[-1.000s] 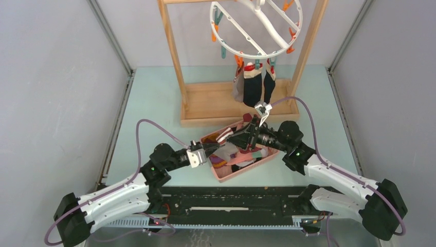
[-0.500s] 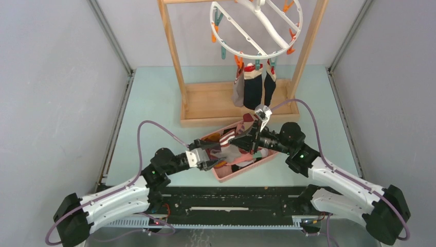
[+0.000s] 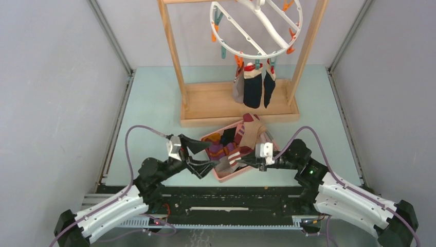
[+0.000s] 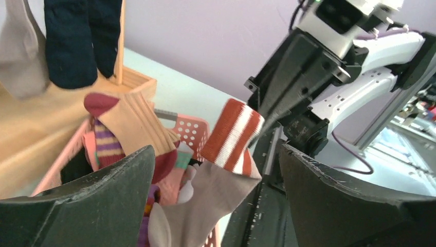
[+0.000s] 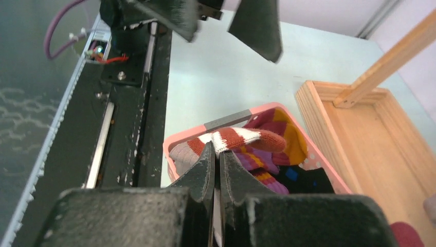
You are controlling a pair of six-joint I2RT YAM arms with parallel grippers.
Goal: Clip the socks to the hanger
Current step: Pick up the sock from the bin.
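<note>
Right gripper (image 5: 216, 150) pinched on the red-white cuff of a grey fabric sock (image 4: 232, 135) over the pink plastic basket (image 5: 191, 135), likely lifting it clear for the far white ring hanger (image 3: 268, 24); left gripper (image 3: 201, 157) spread wide, empty.

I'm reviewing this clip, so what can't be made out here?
- Top view: top of the hanger, cut off by the upper edge.
- Right wrist view: pinched part of the striped sock, hidden by the right hand.
- Left wrist view: tops of the hanging socks, cut off above.

left tool (image 4: 216, 154) spread wide | right tool (image 4: 263, 121) pinching striped sock (image 4: 231, 135) | over pink basket (image 4: 193, 129)
</note>
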